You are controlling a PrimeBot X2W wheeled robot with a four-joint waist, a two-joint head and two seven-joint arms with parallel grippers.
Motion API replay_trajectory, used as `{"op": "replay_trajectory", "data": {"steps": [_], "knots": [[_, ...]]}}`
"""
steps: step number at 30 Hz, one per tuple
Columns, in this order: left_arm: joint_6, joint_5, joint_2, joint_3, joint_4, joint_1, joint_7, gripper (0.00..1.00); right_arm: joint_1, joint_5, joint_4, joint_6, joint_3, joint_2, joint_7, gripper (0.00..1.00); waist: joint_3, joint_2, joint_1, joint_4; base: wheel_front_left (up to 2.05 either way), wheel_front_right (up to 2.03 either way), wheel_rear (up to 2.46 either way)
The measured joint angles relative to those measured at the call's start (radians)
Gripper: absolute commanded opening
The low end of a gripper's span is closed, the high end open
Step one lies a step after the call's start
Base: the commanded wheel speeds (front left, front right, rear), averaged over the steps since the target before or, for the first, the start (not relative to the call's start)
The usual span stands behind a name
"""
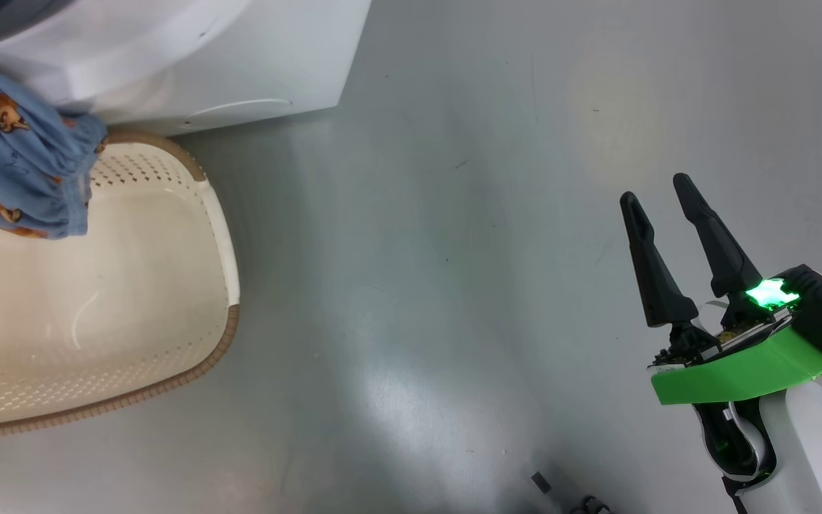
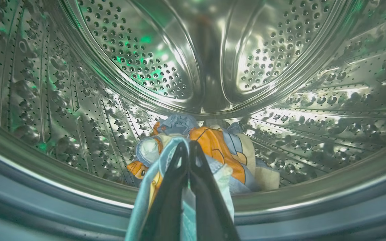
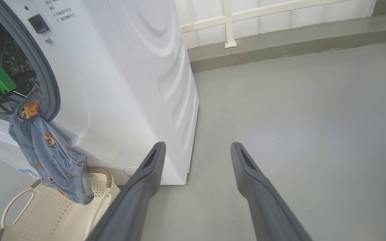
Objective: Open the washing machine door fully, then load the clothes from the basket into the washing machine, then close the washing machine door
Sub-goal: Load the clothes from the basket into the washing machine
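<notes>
Clothes (image 2: 218, 144) lie in the washing machine's (image 3: 129, 83) steel drum (image 2: 62, 100) as the left gripper (image 2: 188, 147), fingers pinched on a blue garment (image 3: 45, 147), reaches inside; the garment's tail hangs over the basket (image 1: 220, 235). Nearby, the right gripper (image 1: 657, 189) hovers, fingers apart, above the floor (image 1: 454, 285).

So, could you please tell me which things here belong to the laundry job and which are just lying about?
Job: clothes, gripped by the left tool inside the drum; washing machine; basket.
Lying about: right tool, open and idle; floor; white railing; small dark item on the floor.
</notes>
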Motion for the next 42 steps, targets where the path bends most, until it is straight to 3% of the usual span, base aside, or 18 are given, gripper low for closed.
{"op": "replay_trajectory", "data": {"steps": [1,2,17,29,42], "knots": [[0.000,0.002,0.000,-0.005,0.006,-0.004,0.000,0.99,0.000,0.000,0.000,0.000,0.000,0.000,0.000,1.00,-0.001,0.0000,0.0000,0.002,0.00,0.00,0.00],[0.000,0.002,0.000,-0.007,0.009,-0.007,0.000,1.00,0.000,0.000,0.000,0.000,0.000,0.000,0.000,1.00,-0.002,0.0000,0.0000,0.003,0.00,0.00,0.00],[-0.001,0.007,-0.022,-0.038,-0.016,0.008,0.000,1.00,0.001,0.000,0.000,0.000,0.000,-0.012,0.000,1.00,-0.015,0.0000,0.0000,0.025,0.00,0.00,0.00],[-0.012,-0.039,-0.080,0.001,-0.180,0.131,0.000,1.00,0.003,0.000,-0.002,0.000,-0.006,-0.019,0.000,1.00,-0.027,0.0000,0.0000,0.046,0.00,0.00,0.00],[-0.057,-0.043,-0.142,0.035,-0.386,0.342,0.000,1.00,0.022,0.000,-0.006,0.000,-0.030,-0.026,0.000,1.00,-0.047,0.0000,0.0000,0.080,0.00,0.00,0.00]]}}
